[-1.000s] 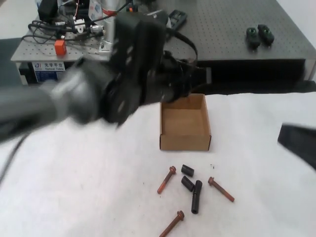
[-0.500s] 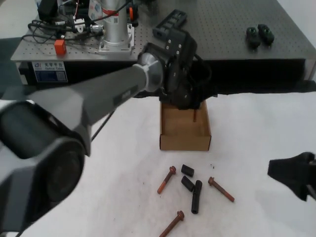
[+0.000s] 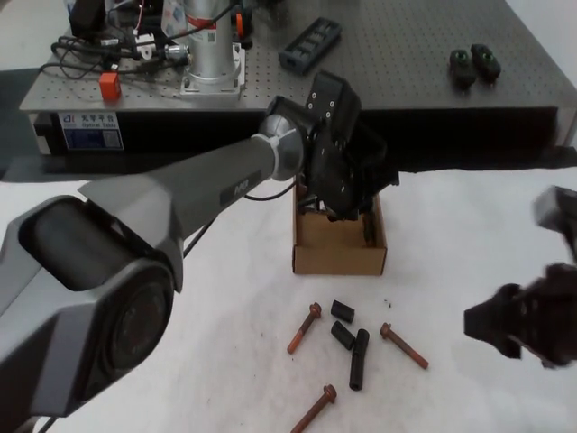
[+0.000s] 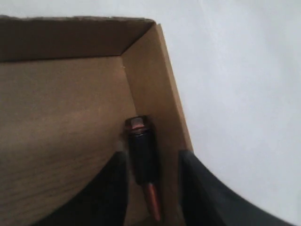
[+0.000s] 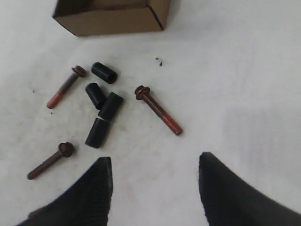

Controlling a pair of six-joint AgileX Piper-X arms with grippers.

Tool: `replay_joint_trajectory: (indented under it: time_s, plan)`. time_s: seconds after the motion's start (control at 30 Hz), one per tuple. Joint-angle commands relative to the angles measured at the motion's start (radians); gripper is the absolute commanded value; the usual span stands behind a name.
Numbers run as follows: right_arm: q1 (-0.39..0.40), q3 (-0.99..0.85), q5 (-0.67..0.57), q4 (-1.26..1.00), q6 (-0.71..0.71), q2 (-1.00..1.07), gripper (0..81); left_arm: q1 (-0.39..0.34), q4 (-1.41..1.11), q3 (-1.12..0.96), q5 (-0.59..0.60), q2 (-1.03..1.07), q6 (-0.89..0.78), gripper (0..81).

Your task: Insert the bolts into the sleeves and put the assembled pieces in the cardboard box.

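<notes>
White-clothed bench (image 3: 469,225): left claw (image 4: 153,162) released; one copper bolt in black sleeve (image 4: 141,150) sat inside brown cardboard box (image 4: 157,89). Right claw (image 5: 153,162) spread, empty, above four loose bolts (image 5: 157,109) and sleeves (image 5: 103,72), judged unassembled.

Left arm (image 3: 207,185) hides part of the cardboard box (image 3: 338,255).

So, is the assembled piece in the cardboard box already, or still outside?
In. The left wrist view shows the sleeved bolt inside the cardboard box, beside its wall, between the jaws of the left gripper.
</notes>
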Motion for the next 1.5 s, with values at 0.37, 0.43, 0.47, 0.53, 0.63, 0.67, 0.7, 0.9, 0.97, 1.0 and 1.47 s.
replay_joint_trajectory:
  time_s: [0.37, 0.43, 0.47, 0.53, 0.63, 0.67, 0.7, 0.9, 0.97, 1.0, 1.47]
  plan:
    - [0.256, -0.483, 0.287, 0.161, -0.395, 0.727, 40.7, 0.032, 0.115, -0.013, 0.006, -0.169, 0.007, 25.3]
    - [0.274, -0.523, 0.315, 0.181, -0.424, 0.792, 40.7, 0.045, 0.163, -0.009, -0.065, -0.240, 0.068, 22.5]
    - [0.279, -0.535, 0.323, 0.183, -0.434, 0.818, 40.7, 0.050, 0.172, 0.000, -0.093, -0.268, 0.092, 21.2]
    - [0.286, -0.548, 0.323, 0.192, -0.436, 0.850, 40.5, 0.065, 0.175, 0.043, -0.131, -0.339, 0.144, 18.8]
    - [0.293, -0.551, 0.323, 0.209, -0.438, 0.881, 35.1, 0.088, 0.167, 0.143, -0.138, -0.435, 0.181, 18.6]
    - [0.295, -0.551, 0.331, 0.212, -0.446, 0.887, 32.1, 0.094, 0.155, 0.191, -0.138, -0.469, 0.187, 18.6]
    - [0.298, -0.551, 0.339, 0.213, -0.452, 0.892, 29.4, 0.098, 0.141, 0.243, -0.138, -0.495, 0.190, 18.6]
    - [0.299, -0.551, 0.361, 0.208, -0.460, 0.893, 3.8, 0.093, 0.058, 0.534, -0.119, -0.654, 0.254, 18.6]
    - [0.299, -0.551, 0.358, 0.185, -0.458, 0.893, 0.0, 0.080, 0.055, 0.610, -0.093, -0.674, 0.287, 18.6]
    - [0.299, -0.551, 0.358, 0.176, -0.454, 0.893, 0.0, 0.074, 0.055, 0.642, -0.077, -0.676, 0.294, 18.6]
    - [0.118, -0.355, 0.261, 0.182, -0.290, 0.415, 0.0, -0.135, 0.042, 0.654, -0.009, -0.514, 0.390, 39.2]
